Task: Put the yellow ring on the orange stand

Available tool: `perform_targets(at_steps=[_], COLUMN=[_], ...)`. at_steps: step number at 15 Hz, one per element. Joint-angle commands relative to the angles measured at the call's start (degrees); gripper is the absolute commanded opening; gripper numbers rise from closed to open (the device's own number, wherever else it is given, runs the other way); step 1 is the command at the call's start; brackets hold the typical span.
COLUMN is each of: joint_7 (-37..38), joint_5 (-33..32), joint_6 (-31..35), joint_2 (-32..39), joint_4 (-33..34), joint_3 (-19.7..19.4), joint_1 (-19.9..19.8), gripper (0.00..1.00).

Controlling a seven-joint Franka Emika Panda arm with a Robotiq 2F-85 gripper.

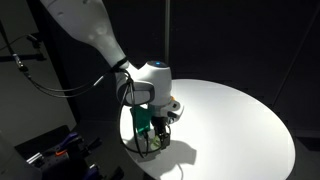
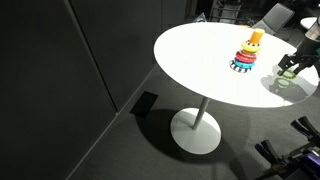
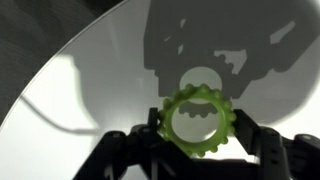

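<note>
Carry step, by my read: the tool (image 3: 198, 130) is clamped on the yellow ring (image 3: 168, 118), a toothed, yellow-green one. It hangs over the white tabletop (image 3: 90, 110) near the edge, and its shadow falls clear of it, so I judge it lifted. In an exterior view the orange stand (image 2: 255, 39) sits well apart from the tool, so the next move likely needs a traverse above the peg tip, centring the hole, then lowering and letting go. Counts: one held ring, one stand, one tool, one tabletop; the coloured rings (image 2: 244, 62) stacked low on the stand are several.
</note>
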Motion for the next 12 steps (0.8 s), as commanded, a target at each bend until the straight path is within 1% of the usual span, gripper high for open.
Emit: perform_targets(at_steps=[1, 7, 12], joint_7=[0.36, 0.74, 1.24], joint_5=[0.72, 0.85, 1.53], joint_6=[-5.04, -13.08, -19.19], joint_2=[-3.83, -7.84, -9.86], joint_4=[1.6, 5.69, 10.05], joint_3=[-0.06, -0.15, 0.13], joint_1=[0.03, 0.98, 2.16], gripper=[0.49, 0.49, 0.49])
